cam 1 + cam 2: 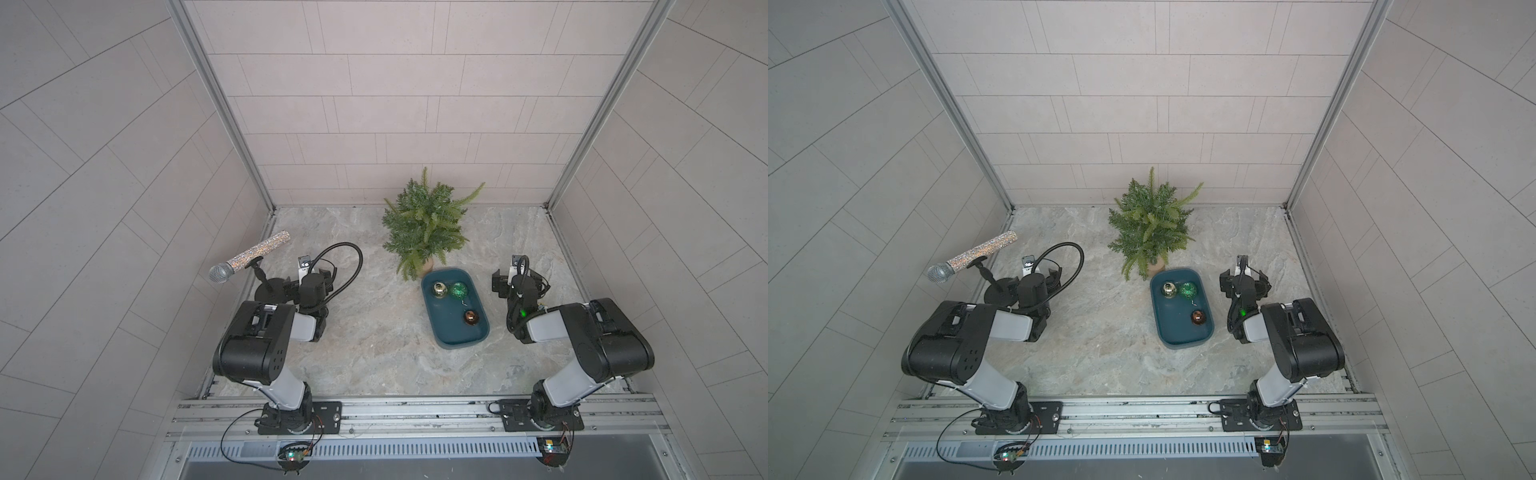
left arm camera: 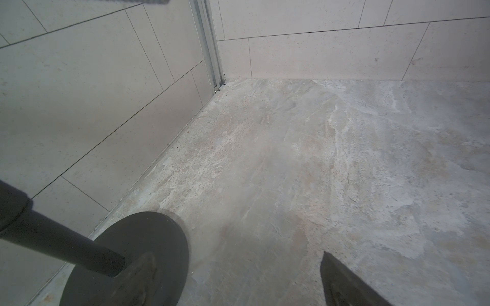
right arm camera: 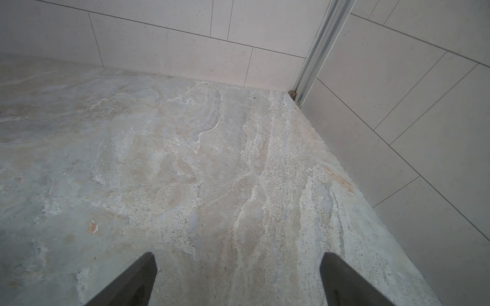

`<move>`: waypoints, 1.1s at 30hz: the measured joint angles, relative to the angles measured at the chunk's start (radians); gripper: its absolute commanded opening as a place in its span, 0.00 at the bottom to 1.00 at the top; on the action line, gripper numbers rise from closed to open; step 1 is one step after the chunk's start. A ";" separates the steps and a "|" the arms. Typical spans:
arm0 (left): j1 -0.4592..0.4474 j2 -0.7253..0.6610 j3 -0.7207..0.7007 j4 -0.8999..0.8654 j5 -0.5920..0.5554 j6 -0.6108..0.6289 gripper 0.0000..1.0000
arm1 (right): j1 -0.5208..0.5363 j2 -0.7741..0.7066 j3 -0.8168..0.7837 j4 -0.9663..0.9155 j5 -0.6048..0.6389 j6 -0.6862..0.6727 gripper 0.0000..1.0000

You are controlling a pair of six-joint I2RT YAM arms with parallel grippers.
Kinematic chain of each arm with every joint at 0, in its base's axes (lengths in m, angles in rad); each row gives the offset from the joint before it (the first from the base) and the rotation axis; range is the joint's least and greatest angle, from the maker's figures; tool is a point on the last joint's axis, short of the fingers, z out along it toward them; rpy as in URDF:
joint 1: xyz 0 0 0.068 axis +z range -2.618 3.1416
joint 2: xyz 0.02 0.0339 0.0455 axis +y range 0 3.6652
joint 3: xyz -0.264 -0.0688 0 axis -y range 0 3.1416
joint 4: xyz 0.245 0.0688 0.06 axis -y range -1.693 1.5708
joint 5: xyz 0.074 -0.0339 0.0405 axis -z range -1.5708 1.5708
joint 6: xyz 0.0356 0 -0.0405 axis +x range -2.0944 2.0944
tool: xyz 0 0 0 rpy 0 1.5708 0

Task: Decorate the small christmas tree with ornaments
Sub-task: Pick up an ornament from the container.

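Small christmas tree (image 1: 422, 226): upright at the back of the marble table (image 1: 365, 332), base just beside the far end of a teal tray (image 1: 455, 338).
In the tray: gold ornament (image 1: 439, 289) and green ornament (image 1: 459, 289) side by side at the tree end; copper ornament (image 1: 471, 318) apart from them, nearer the robot.
Left gripper (image 2: 238, 265): fingers wide, holding nothing (beside a microphone stand (image 2: 127, 259)).
Right gripper (image 3: 238, 265): fingers wide, holding nothing, over bare table to the right of the tray.

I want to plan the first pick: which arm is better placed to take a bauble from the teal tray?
Probably right. The right gripper, open, stands close beside the teal tray that holds the copper bauble; the left gripper is farther off, beside the microphone stand.
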 measured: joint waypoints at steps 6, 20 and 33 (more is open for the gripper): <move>0.000 0.000 0.000 0.000 0.000 0.000 1.00 | 0.000 0.000 0.000 0.000 0.000 0.000 1.00; -0.040 -0.099 0.098 -0.205 -0.037 0.019 1.00 | -0.005 -0.304 0.039 -0.228 0.006 0.042 1.00; -0.101 -0.389 0.332 -0.714 0.096 -0.369 1.00 | -0.035 -0.604 0.199 -0.763 -0.293 0.546 0.95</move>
